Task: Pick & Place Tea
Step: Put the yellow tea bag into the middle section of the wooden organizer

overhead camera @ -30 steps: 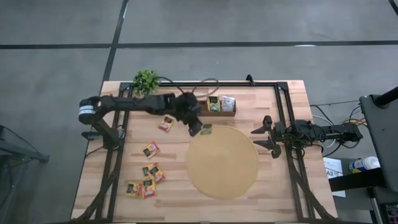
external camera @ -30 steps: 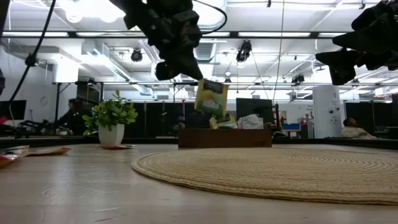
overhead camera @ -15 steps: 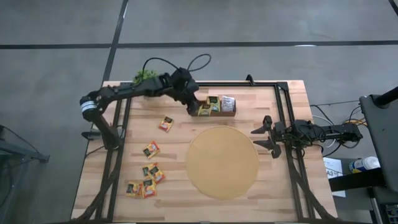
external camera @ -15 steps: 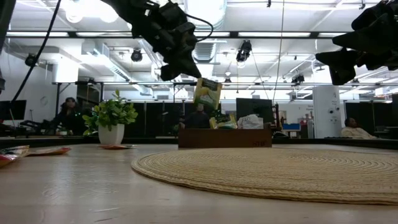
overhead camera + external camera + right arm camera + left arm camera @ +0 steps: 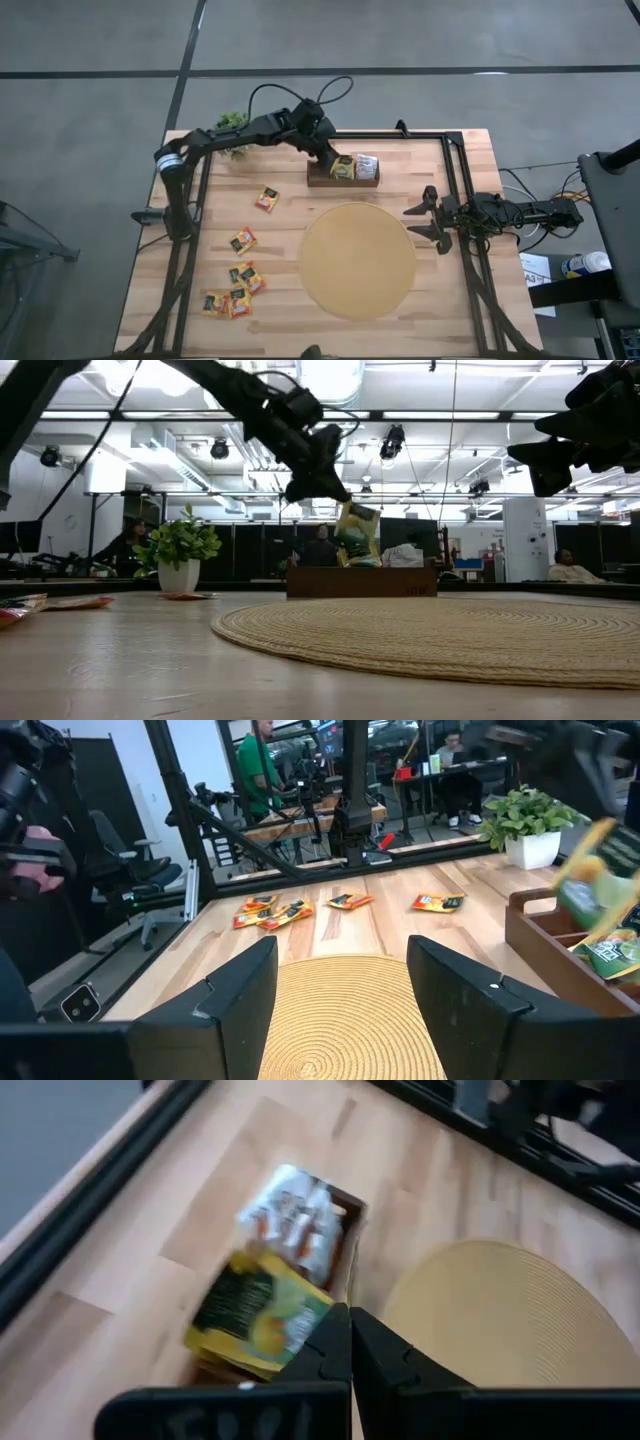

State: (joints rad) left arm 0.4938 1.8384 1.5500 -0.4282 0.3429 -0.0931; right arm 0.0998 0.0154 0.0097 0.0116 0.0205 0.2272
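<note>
My left gripper (image 5: 335, 160) (image 5: 325, 488) (image 5: 350, 1342) is over the brown wooden tray (image 5: 322, 181) (image 5: 400, 582) at the table's far side, shut on a yellow-green tea sachet (image 5: 343, 168) (image 5: 357, 532) (image 5: 262, 1312). A white sachet (image 5: 366, 166) (image 5: 298, 1230) stands in the tray beside it. Several orange-red sachets (image 5: 235, 290) (image 5: 290, 908) lie flat on the table's left half. My right gripper (image 5: 425, 222) (image 5: 345, 990) waits open at the right of the round tan mat (image 5: 357, 260). My left gripper pinches the yellow-green sachet by one edge (image 5: 315, 1320) between its two fingers, slanting down from the table's left. The sachet hangs tilted below the fingers (image 5: 335, 490). Its lower end (image 5: 360, 558) is level with the tray's rim; whether it touches there I cannot tell.
A potted plant (image 5: 232, 125) (image 5: 180, 550) stands at the far left corner, close behind the left arm. Black frame rails (image 5: 450, 170) run along the far and right sides. The mat fills the table's middle. People sit in the room beyond the table (image 5: 258, 770).
My left gripper has carried the yellow-green sachet from over the mat's far edge toward the table's far edge, then rightward over the tray. It has stayed shut on the sachet, which now hangs more tilted and lower, at the tray. The right arm has kept still.
</note>
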